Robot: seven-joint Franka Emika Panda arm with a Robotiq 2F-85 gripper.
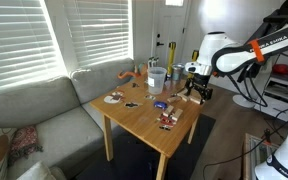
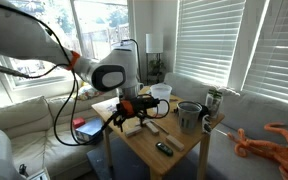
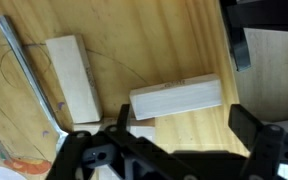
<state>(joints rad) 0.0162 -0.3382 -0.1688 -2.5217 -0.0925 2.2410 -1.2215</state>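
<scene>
My gripper [image 3: 179, 128] is open and empty, low over the wooden table [image 3: 174, 45]. In the wrist view at least three pale wooden blocks lie on the table: one long block [image 3: 177, 98] just beyond my fingertips, another [image 3: 71, 75] further left beside a thin metal rod [image 3: 29, 75], and at least one more partly hidden behind my fingers. In both exterior views the gripper [image 1: 193, 91] [image 2: 127, 113] hovers over one edge of the table, close above the blocks.
The table [image 1: 144, 118] also carries a clear cup [image 1: 155, 78], a plate [image 1: 114, 98] and small items [image 1: 167, 120]. A grey sofa [image 1: 34, 110] stands beside it. A metal mug [image 2: 189, 116], a white bowl [image 2: 161, 91] and an orange toy [image 2: 274, 140] show nearby.
</scene>
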